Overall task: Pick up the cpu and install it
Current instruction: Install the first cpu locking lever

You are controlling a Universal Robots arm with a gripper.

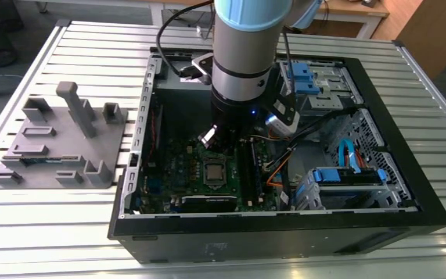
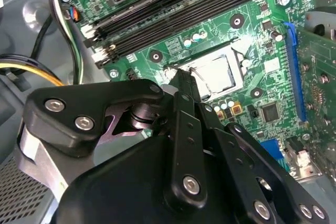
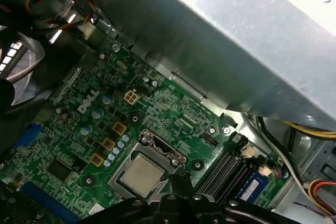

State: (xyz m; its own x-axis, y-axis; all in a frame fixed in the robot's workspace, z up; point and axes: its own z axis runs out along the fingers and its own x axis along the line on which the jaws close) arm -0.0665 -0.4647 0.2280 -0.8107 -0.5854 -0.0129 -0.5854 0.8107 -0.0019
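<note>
Arm vertical, wrist pointing straight down, reaching low inside. Gripper black, linkage bars converging toward the tips in both wrist views. Fingertips close together, nothing visible between them; jaws closed.

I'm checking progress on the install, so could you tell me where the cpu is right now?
The cpu sits in the motherboard socket inside the open computer case, directly below the gripper, beside the black memory slots.

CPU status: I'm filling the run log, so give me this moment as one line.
cpu: seated in motherboard socket | gripper: above the socket, holds nothing | location: inside the open computer case
</note>
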